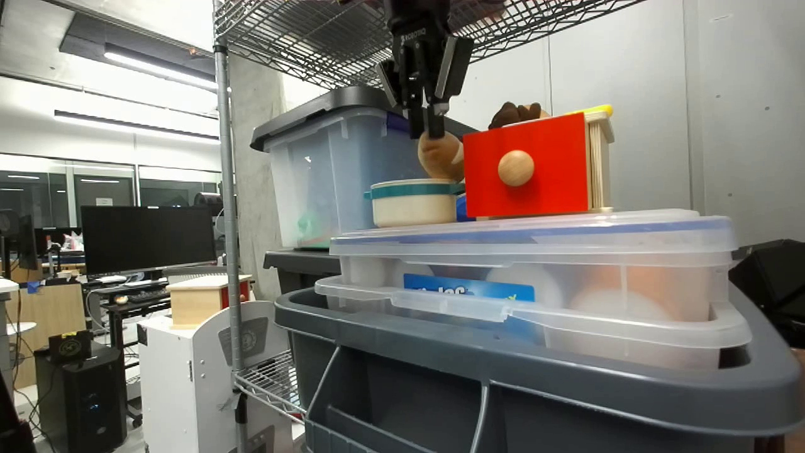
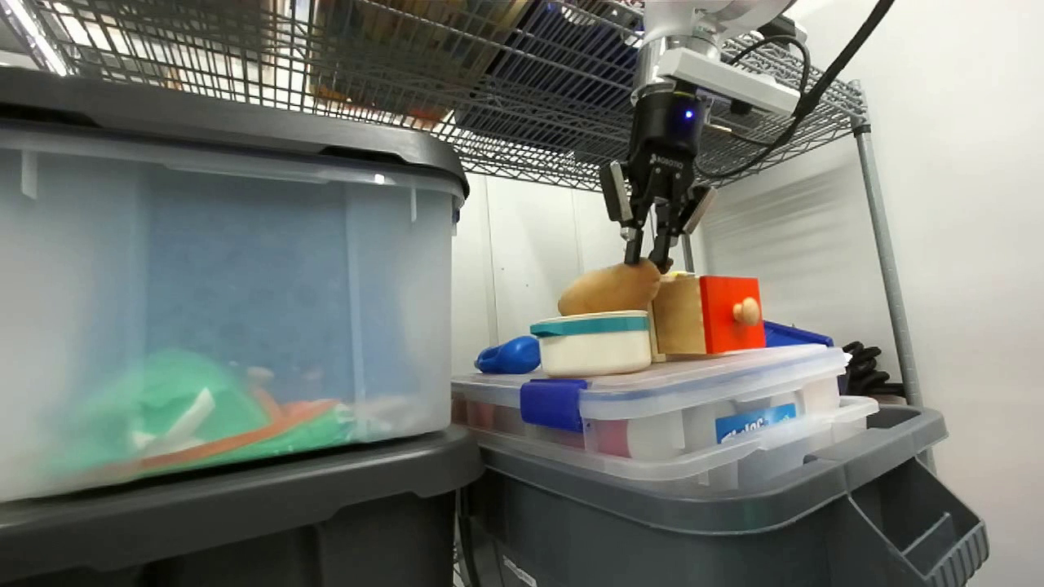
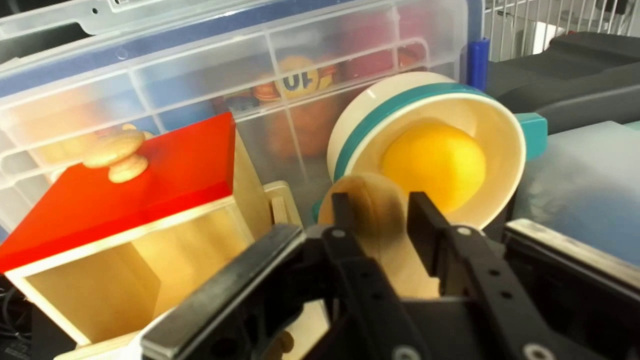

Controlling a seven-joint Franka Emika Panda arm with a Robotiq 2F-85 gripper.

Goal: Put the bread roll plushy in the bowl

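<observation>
My pincer (image 3: pixel 381 212) pinches the roll (image 2: pixel 608 291) by one end near the bowl (image 2: pixel 595 350). That, I judge, lets it tip inside.

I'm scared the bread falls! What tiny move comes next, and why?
Probably shift the gripper toward the middle of the bowl before opening: in the wrist view, the bread roll plushy it seems to hold overlaps the bowl's edge, not its middle.

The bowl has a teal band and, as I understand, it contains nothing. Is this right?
Not entirely: the bowl is not empty. The wrist view shows a round yellow object inside it. The teal band is right.
</observation>
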